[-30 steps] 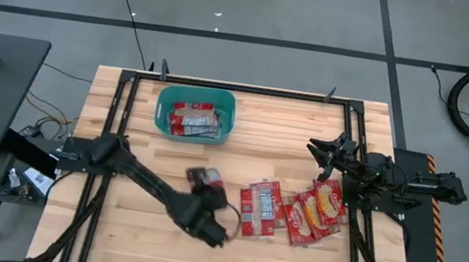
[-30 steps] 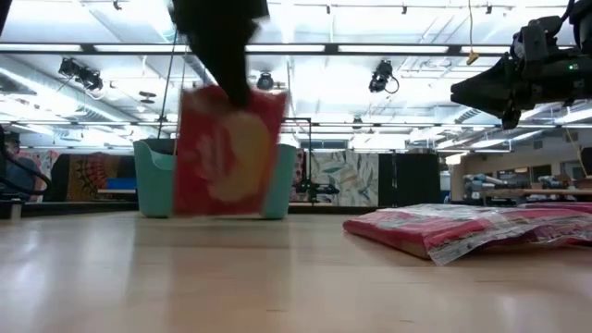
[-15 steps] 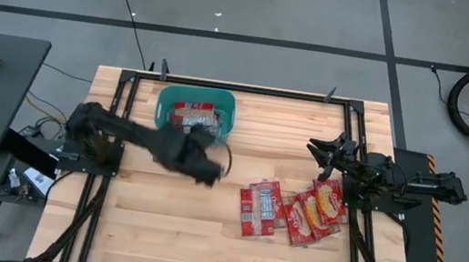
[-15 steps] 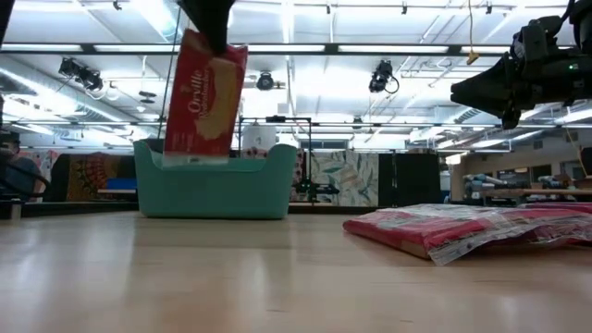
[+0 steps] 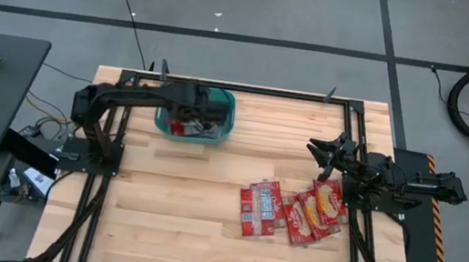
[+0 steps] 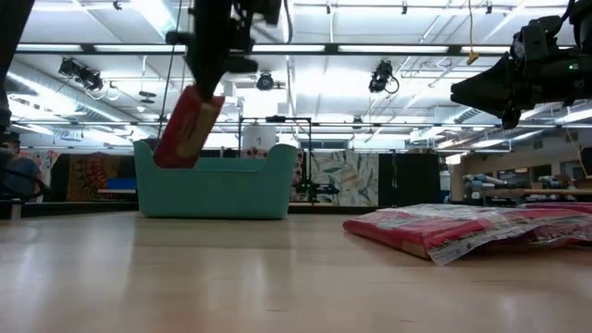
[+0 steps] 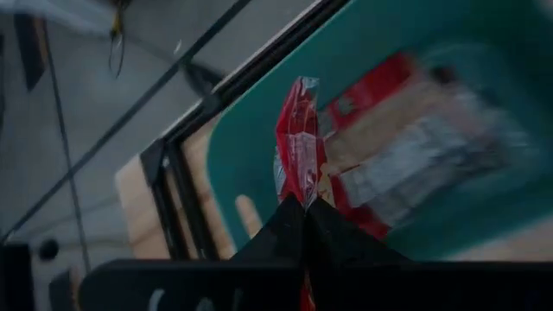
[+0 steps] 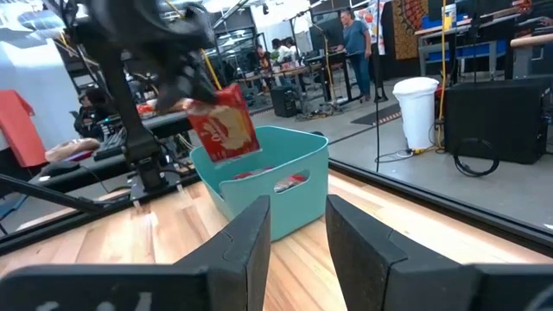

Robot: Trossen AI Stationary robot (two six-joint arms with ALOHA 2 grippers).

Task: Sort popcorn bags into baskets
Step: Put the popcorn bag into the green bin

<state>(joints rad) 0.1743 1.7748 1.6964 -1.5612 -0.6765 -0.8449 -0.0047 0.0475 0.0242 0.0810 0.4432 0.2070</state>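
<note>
The left claw [image 7: 304, 216] pinches one popcorn bag [image 6: 185, 129] tilted above the teal basket [image 6: 217, 190] at the surface's far edge. Released off-centre, it could catch the rim and tumble outside. The right claw [image 5: 321, 152], fingers apart, waits near the right edge.

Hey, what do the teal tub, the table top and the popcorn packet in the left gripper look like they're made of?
The teal tub looks like moulded plastic with a smooth matte finish: uniform colour, rounded corners. The table top looks like light wood, with visible plank lines and grain. The packet held by the left gripper is probably thin glossy film or coated paper; it shows printing and crinkled edges.
</note>
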